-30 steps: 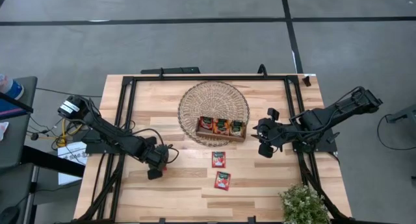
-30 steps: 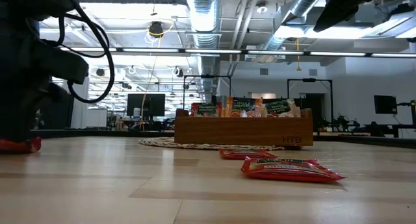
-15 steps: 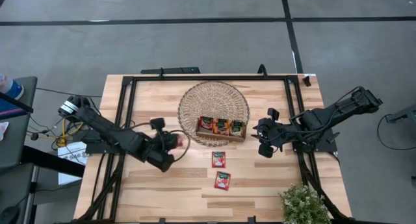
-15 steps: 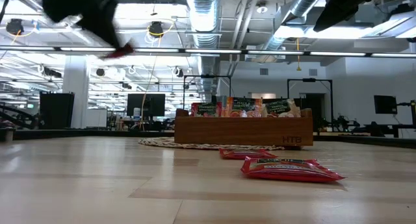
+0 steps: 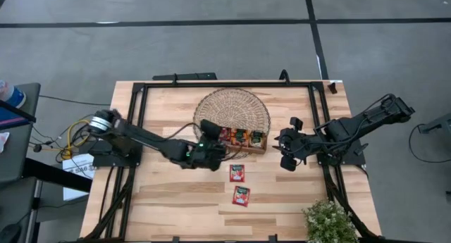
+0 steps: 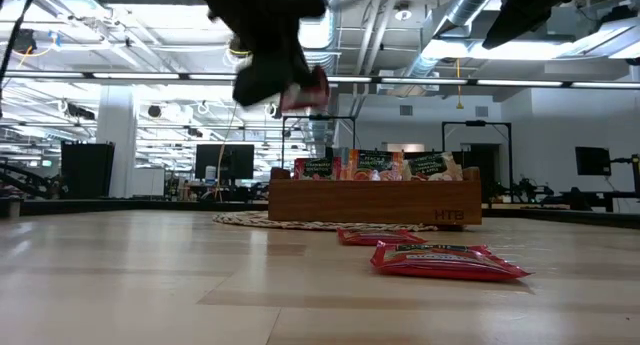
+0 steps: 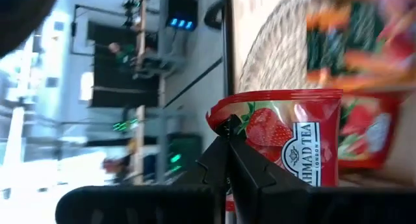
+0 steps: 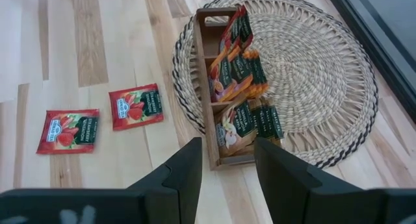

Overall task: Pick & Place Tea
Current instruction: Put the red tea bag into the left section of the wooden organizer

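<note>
From above, the left gripper (image 5: pixel 213 150) hovers at the wooden tray's (image 5: pixel 240 148) near end, two loose sachets (image 5: pixel 237 172) lying just beside the woven mat (image 5: pixel 232 106). At table height, the held sachet (image 6: pixel 305 88) hangs above the tray. The left wrist shows jaws clenched on its thin sealed edge; it looks light, floppy and probably slippery. The right gripper (image 8: pixel 224 160) waits nearby, jaws parted and empty

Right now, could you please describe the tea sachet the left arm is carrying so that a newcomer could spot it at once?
Start at the round woven mat mid-table, with the wooden tray on its near edge. At the tray's left end, the left tool pinches a red strawberry sachet. It alone hangs in the air; two similar sachets lie flat on the table.
</note>
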Controlling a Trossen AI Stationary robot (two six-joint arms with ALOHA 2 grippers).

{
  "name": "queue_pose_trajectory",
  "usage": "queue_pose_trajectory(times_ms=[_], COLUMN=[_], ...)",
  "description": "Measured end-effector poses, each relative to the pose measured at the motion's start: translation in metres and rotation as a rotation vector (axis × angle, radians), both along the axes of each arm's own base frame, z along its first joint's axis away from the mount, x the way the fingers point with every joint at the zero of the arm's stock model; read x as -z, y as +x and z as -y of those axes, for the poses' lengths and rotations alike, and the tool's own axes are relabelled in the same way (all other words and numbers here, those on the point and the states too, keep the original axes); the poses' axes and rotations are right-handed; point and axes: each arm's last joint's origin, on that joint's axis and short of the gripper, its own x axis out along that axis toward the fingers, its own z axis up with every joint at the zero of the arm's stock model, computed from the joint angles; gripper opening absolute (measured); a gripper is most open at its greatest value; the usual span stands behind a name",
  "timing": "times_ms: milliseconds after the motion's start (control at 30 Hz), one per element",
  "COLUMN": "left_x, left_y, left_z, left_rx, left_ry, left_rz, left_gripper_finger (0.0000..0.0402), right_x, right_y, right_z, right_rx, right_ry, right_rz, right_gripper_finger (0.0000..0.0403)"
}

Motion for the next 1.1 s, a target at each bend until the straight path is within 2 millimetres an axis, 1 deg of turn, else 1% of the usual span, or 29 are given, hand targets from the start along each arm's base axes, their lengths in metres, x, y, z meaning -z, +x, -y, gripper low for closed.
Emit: queue_pose_trajectory(times_ms=[67,167,267,367,500,667,933,1100], left_x=[0.015,0.035,0.050,0.058,0.064,0.064,0.065,0.065], left_y=[0.010,0.021,0.025,0.027,0.029,0.032,0.033,0.034], left_z=[-0.004,-0.005,-0.004,-0.002,0.001,0.001,0.002,-0.001], left_rx=[-0.021,-0.035,-0.071,-0.081,-0.076,-0.053,-0.031,-0.032], left_ry=[0.054,0.102,0.153,0.168,0.168,0.121,0.098,0.089], left_rz=[-0.044,-0.093,-0.117,-0.122,-0.123,-0.077,-0.071,-0.070], left_gripper_finger=[0.0000,0.0000,0.0000,0.0000,0.0000,0.0000,0.0000,0.0000], right_x=[0.000,0.000,0.000,0.000,0.000,0.000,0.000,0.000], right_y=[0.000,0.000,0.000,0.000,0.000,0.000,0.000,0.000], right_z=[0.000,0.000,0.000,0.000,0.000,0.000,0.000,0.000], right_rx=[-0.001,-0.002,-0.002,-0.016,-0.020,-0.020,-0.020,-0.021], right_ry=[-0.001,-0.003,-0.003,-0.016,-0.021,-0.021,-0.020,-0.020], right_rz=[-0.001,-0.003,-0.004,-0.010,-0.011,-0.010,-0.009,-0.009], right_gripper_finger=[0.0133,0.0134,0.0134,0.0133,0.0134,0.0133,0.0134,0.0133])
